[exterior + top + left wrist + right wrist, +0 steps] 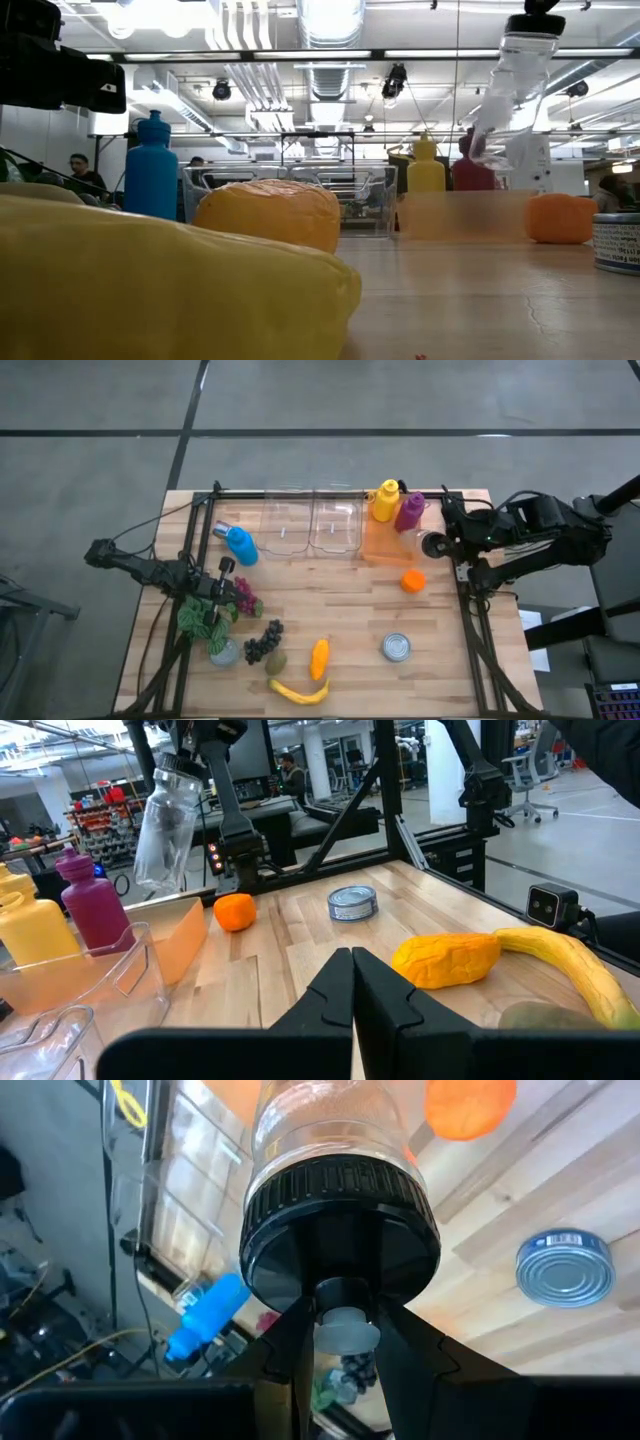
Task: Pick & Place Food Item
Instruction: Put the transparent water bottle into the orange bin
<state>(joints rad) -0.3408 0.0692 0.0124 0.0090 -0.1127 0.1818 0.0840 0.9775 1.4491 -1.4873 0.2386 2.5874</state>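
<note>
The clear bottle with the black cap hangs in the air by the worktop's right edge, near the far right corner, pinched at its cap by the right gripper — in the low view it hangs tilted, well off the wood. Just beside it lies the orange tray, with the yellow bottle and the purple bottle at its far end; an orange lies on the wood just in front of the tray, a tin can nearer the front edge. Two clear bins stand along the far edge, a blue bottle to their left. The left gripper — fingers pressed together, holding nothing — sits by the left edge, over the leafy greens and grapes.
</note>
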